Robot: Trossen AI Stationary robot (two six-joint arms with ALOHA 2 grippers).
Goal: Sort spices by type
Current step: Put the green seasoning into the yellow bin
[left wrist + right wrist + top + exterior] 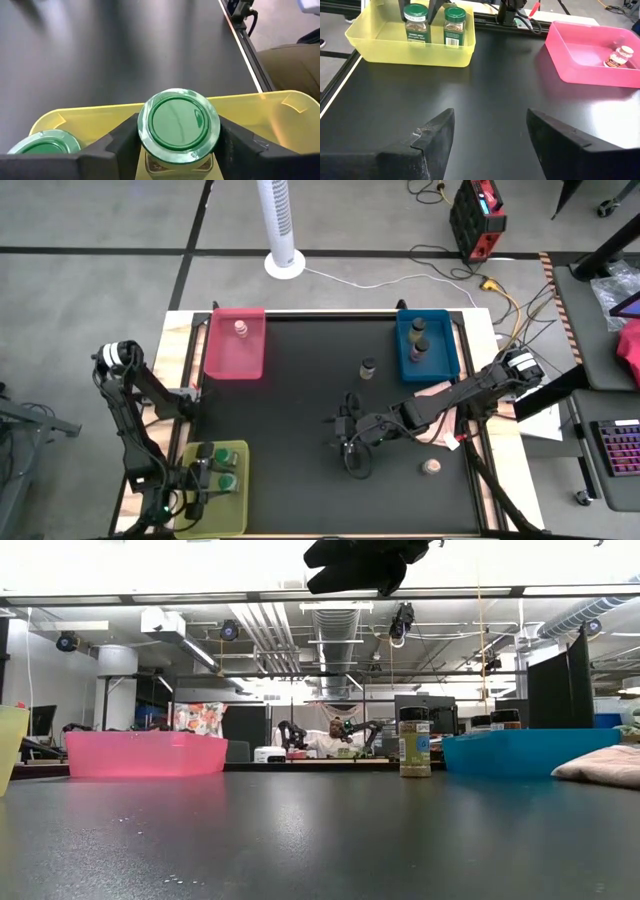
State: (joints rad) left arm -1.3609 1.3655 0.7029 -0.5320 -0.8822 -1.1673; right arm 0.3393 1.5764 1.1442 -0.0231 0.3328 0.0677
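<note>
The left gripper (pixel 203 477) is reaching into the yellow-green tray (pixel 240 510) at the table's (pixel 300 430) near left, its jaws gripping a green-lidded spice jar (pixel 178 121) beside a second green-lidded jar (pixel 44 147). The right gripper (pixel 345 442) is hovering over mid-table, jaws wide and holding nothing. One pink-topped jar (pixel 240 328) is lying in the pink tray (pixel 222 362); two dark-capped jars (pixel 418 338) are standing in the blue tray (pixel 450 355).

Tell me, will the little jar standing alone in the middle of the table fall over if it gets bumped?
Probably. The lone jar stands tall and narrow, so a high bump might tip it. Being round, it would likely roll across the smooth black table.
</note>
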